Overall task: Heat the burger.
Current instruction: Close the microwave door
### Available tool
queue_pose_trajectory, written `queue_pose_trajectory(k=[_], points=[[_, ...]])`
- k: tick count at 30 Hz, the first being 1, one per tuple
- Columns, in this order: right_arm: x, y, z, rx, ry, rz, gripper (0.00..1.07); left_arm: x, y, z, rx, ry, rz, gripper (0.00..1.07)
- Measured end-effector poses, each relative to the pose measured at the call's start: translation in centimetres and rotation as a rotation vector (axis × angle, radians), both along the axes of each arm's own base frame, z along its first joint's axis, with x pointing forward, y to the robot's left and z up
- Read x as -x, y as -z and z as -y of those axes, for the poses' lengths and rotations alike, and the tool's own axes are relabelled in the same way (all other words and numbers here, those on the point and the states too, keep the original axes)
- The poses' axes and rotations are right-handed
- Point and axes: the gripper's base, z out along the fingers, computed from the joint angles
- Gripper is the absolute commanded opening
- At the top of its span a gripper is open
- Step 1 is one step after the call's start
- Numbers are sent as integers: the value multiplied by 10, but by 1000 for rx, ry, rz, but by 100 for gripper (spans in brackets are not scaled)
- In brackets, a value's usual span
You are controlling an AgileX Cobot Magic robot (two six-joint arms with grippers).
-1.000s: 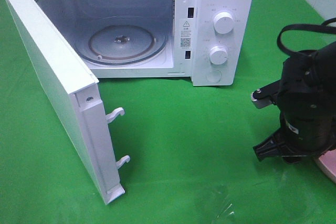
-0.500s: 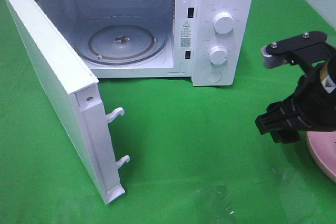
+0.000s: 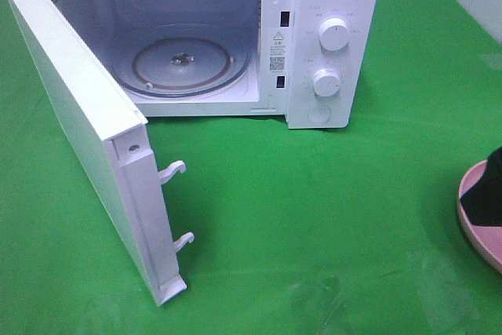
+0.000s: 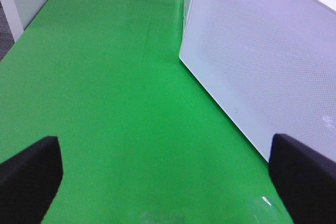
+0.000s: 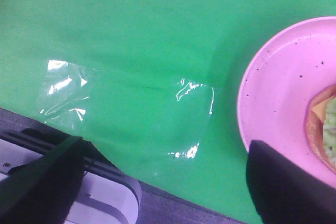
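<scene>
Only an edge of the burger point(image 5: 323, 124) shows, orange-brown with pale green lettuce, at the rim of the right wrist view on the round pink plate point(image 5: 278, 87). My right gripper point(image 5: 157, 182) is open and empty, its dark fingers point(image 5: 286, 182) wide apart above the green cloth beside the plate. In the exterior view the plate point(image 3: 471, 221) lies at the right edge with a dark bit of the right arm point(image 3: 488, 190) over it; the burger is out of view there. My left gripper point(image 4: 165, 182) is open and empty, low over the cloth beside the microwave door point(image 4: 262, 61).
The white microwave point(image 3: 329, 45) stands at the back with its door point(image 3: 86, 139) swung open to the left and a glass turntable point(image 3: 182, 62) inside. A sheet of clear film point(image 5: 126, 103) lies on the green cloth near the table's front edge.
The right arm has moved to the right, almost wholly out of the exterior view; only a dark bit stays over the pink plate. The microwave has not moved.
</scene>
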Motion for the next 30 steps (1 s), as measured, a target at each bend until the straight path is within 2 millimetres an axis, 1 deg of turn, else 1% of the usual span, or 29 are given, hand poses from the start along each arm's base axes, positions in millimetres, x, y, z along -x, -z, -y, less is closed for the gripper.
queue_pose_trajectory(k=[1,2,3,4,5,6,7,8,9,12,13,14,15,16,18,19,20,23,24,26,27,28,29,30], points=[[0,0,0,0,0,0,79,0,0,0,0,0,0,101],[9,-6,6,-11,3,21,78,0,0,0,0,0,0,101],[14,-10,9,-19,4,35,78,0,0,0,0,0,0,101],[14,-10,9,-19,4,35,78,0,0,0,0,0,0,101],[28,-17,17,-34,10,58,77,0,0,0,0,0,0,101],[28,-17,17,-34,10,58,77,0,0,0,0,0,0,101],[37,-21,23,-45,13,77,77,0,0,0,0,0,0,101],[37,-21,23,-45,13,77,77,0,0,0,0,0,0,101],[46,-24,28,-58,16,97,77,0,0,0,0,0,0,101],[52,-27,32,-70,18,117,76,0,0,0,0,0,0,101],[60,-31,37,-95,18,158,76,0,0,0,0,0,0,101],[60,-31,37,-95,18,158,76,0,0,0,0,0,0,101],[68,-35,42,-119,23,201,76,0,0,0,0,0,0,101],[68,-35,42,-119,23,201,76,0,0,0,0,0,0,101],[82,-40,55,-137,75,281,76,0,0,0,0,0,0,101],[82,-40,55,-137,75,281,76,0,0,0,0,0,0,101],[87,-40,61,-125,106,320,76,0,0,0,0,0,0,101],[93,-37,65,-112,130,357,76,0,0,0,0,0,0,101],[98,-30,67,-107,149,373,76,0,0,0,0,0,0,101],[100,-26,68,-110,157,382,76,0,0,0,0,0,0,101],[105,-18,68,-112,170,392,76,0,0,0,0,0,0,101],[105,-18,68,-112,170,392,76,0,0,0,0,0,0,101],[110,-11,69,-119,192,411,76,0,0,0,0,0,0,101],[110,-11,69,-119,192,411,76,0,0,0,0,0,0,101]])
